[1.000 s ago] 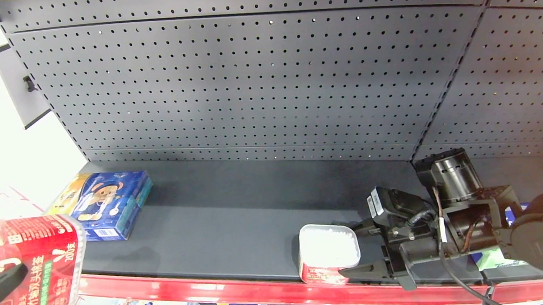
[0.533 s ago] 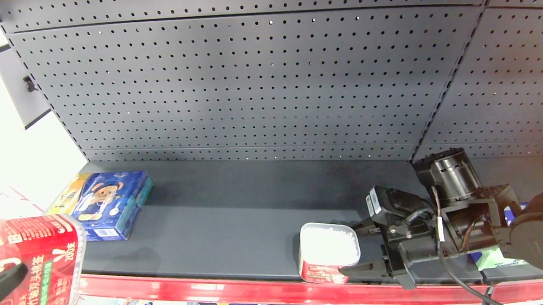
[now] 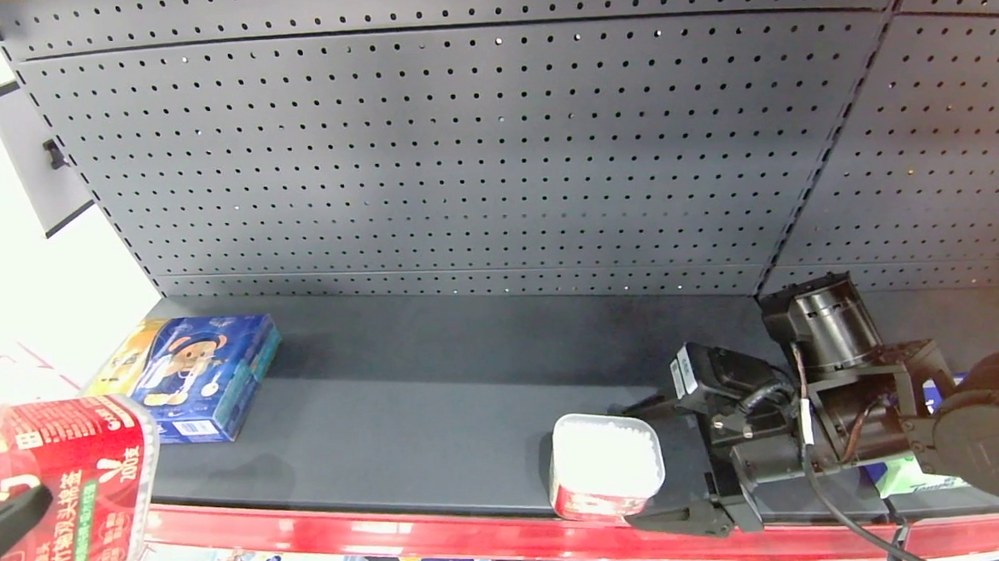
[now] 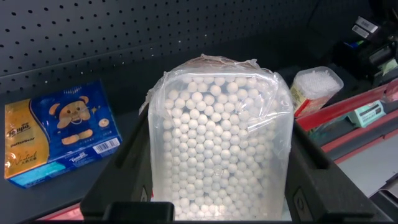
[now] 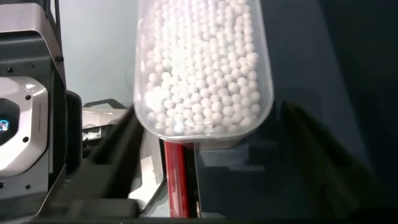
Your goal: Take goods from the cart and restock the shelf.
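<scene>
Lower right, at shelf (image 3: 438, 420) edge: swab box (image 3: 605, 459) upright between right gripper's (image 3: 631, 465) wide-spread fingers (image 3: 679, 517). Lower left: left gripper (image 4: 217, 193) clamping second swab box (image 3: 58, 496).

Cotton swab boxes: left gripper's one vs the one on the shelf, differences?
Held swab box is clamped in the left gripper, off the front left of the shelf; shelf swab box stands near the shelf's front edge, right gripper open around it. Held swab box is tilted, red label showing; shelf swab box is upright, swab tips up. Both: clear tubs of white-tipped swabs with red labels.
</scene>
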### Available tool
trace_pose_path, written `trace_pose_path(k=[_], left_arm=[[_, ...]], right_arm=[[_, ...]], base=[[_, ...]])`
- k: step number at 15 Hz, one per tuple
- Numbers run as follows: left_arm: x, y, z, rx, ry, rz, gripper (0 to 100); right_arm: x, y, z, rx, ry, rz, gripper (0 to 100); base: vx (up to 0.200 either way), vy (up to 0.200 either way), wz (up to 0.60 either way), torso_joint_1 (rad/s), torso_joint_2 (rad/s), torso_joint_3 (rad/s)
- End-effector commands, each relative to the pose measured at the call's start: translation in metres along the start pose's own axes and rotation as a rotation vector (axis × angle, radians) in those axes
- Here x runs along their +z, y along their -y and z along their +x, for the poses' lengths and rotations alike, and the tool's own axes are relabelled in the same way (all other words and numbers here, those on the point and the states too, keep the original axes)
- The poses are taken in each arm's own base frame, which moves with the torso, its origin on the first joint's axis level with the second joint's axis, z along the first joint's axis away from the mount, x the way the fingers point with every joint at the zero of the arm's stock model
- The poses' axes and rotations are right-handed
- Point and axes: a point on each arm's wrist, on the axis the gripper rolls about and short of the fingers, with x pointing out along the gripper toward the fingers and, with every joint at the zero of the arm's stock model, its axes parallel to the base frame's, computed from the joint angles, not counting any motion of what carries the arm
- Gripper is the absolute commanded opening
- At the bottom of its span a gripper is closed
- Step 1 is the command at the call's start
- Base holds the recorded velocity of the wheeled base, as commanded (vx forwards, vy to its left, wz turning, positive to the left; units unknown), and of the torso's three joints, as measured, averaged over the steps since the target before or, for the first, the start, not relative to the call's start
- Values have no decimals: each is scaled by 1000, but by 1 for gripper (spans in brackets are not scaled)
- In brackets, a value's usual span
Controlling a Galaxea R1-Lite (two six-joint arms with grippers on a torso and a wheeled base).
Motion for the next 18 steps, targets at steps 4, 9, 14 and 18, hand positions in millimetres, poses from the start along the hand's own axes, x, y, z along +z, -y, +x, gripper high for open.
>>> trace_pose_path(k=[4,9,14,18], left_arm=[[0,0,2,-13,-5,-2,0],[0,-1,8,-57,-28,-9,0],[3,-5,24,-117,-57,-22,0],[12,-10,49,-160,-58,-20,0]], right_arm=[[0,2,-13,-60,-3,1,100],[2,-14,-56,-169,34,-10,100],[-12,-63,-116,-410,52,49,100],[-26,-114,-166,-868,89,210,100]], base=[[0,0,0,0,0,0],[0,0,0,0,0,0],[0,0,0,0,0,0],[0,0,0,0,0,0]])
